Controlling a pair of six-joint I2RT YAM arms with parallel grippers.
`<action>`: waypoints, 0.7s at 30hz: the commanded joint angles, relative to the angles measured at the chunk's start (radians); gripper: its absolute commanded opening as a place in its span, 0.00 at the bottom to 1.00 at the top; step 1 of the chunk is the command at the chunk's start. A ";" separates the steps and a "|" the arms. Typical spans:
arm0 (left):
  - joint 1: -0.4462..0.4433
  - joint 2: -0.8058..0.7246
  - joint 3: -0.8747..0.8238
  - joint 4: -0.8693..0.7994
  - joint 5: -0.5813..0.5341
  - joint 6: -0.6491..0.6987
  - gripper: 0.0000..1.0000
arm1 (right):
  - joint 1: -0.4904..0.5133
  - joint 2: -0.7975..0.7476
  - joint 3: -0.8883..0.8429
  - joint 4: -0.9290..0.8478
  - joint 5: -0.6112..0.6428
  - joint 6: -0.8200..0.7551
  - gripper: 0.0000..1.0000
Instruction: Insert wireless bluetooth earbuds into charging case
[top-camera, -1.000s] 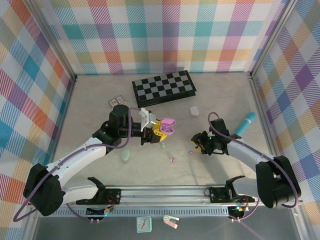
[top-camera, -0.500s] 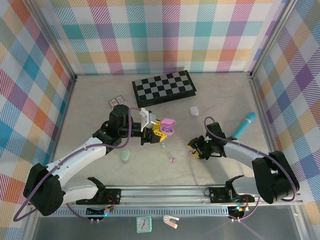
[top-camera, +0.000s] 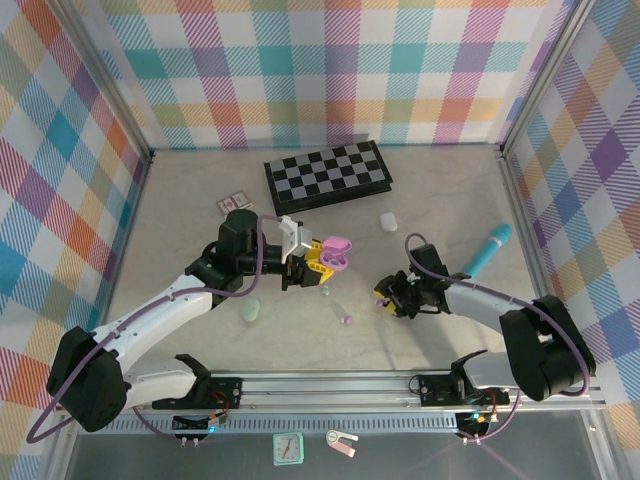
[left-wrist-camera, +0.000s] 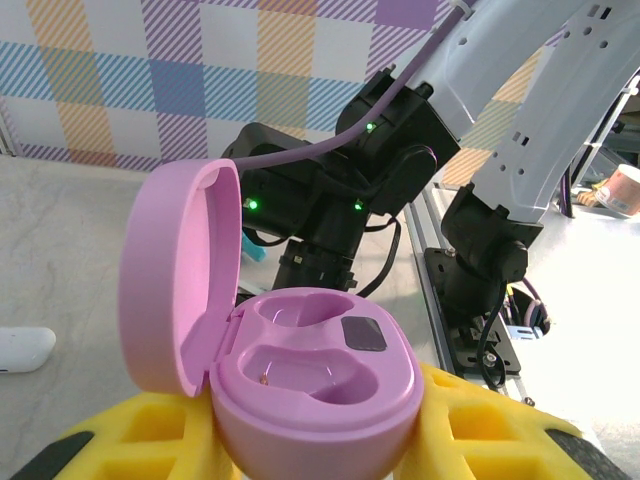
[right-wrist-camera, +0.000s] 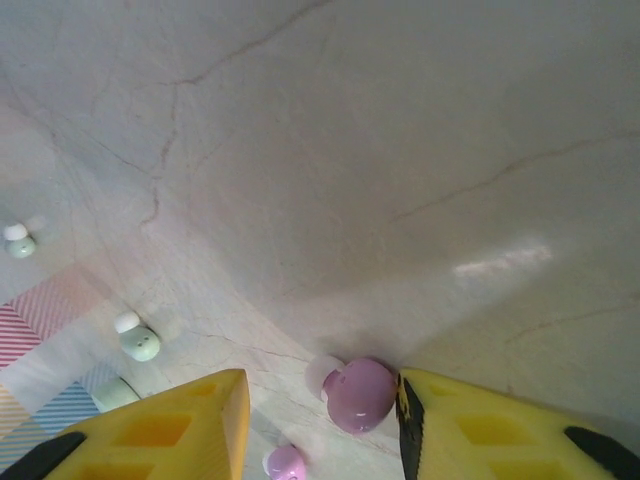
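Right tool (top-camera: 384, 298) slid leftward, parted around lilac earbud (right-wrist-camera: 358, 395); left tool (top-camera: 318, 262) clamps open case (left-wrist-camera: 320, 375).

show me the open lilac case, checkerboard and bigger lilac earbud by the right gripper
lilac case (left-wrist-camera: 320, 375): left wrist, its base
checkerboard (top-camera: 328, 175): top external, board centre
lilac earbud (right-wrist-camera: 358, 395): right wrist, round body

Lilac case (left-wrist-camera: 320, 370) open (wells empty); lilac earbud (right-wrist-camera: 360, 395) loose on table (right-wrist-camera: 400, 150).

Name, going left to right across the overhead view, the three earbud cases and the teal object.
In order: mint green case → open lilac case, held in the left gripper → white case → teal object.
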 joint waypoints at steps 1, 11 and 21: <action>0.008 -0.007 0.005 -0.008 0.028 0.016 0.24 | 0.004 0.003 0.020 0.057 0.013 0.001 0.41; 0.008 -0.005 0.004 -0.005 0.030 0.016 0.24 | 0.004 0.004 -0.005 0.062 0.020 -0.014 0.36; 0.008 0.001 0.007 -0.002 0.037 0.015 0.24 | 0.004 0.038 -0.005 0.044 -0.004 -0.042 0.37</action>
